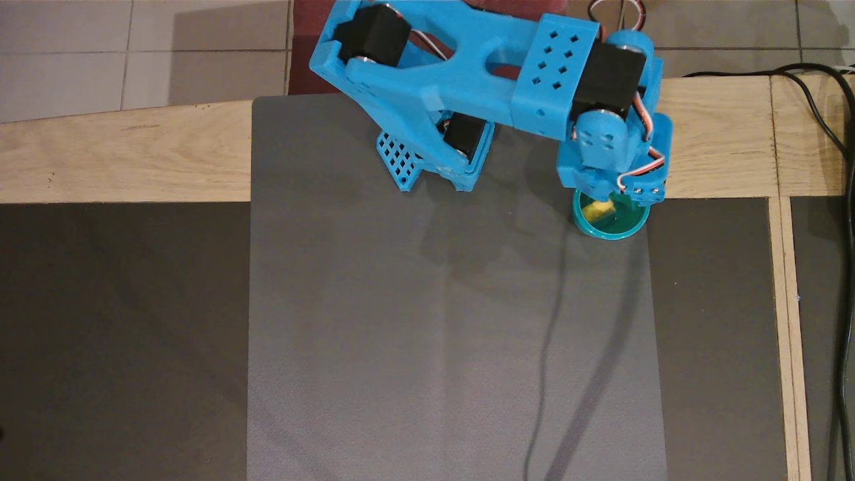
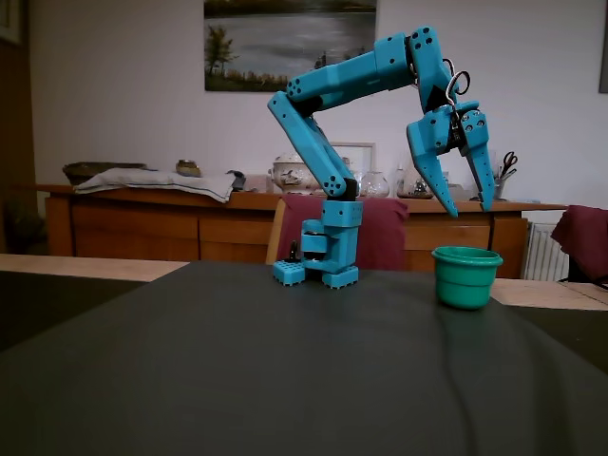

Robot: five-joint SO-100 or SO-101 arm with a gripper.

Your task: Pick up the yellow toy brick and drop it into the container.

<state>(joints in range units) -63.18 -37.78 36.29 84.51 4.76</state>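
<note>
One yellow toy brick [image 1: 596, 210] lies inside the container [image 1: 631, 229] while the gripper [image 2: 469, 206] hangs above it, jaws apart and empty; the drop looks done.

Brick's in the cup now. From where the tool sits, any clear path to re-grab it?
Probably yes. The tool hangs open directly above the container, whose mouth is uncovered. The yellow toy brick lies inside near the wall, so the rim may crowd one finger.

Dim dining room behind a dark table

A landscape painting [image 2: 290, 43] hangs on the white wall [image 2: 114, 85] above a long wooden sideboard [image 2: 142, 223]; tiled floor [image 1: 133, 53] lies far.
</note>
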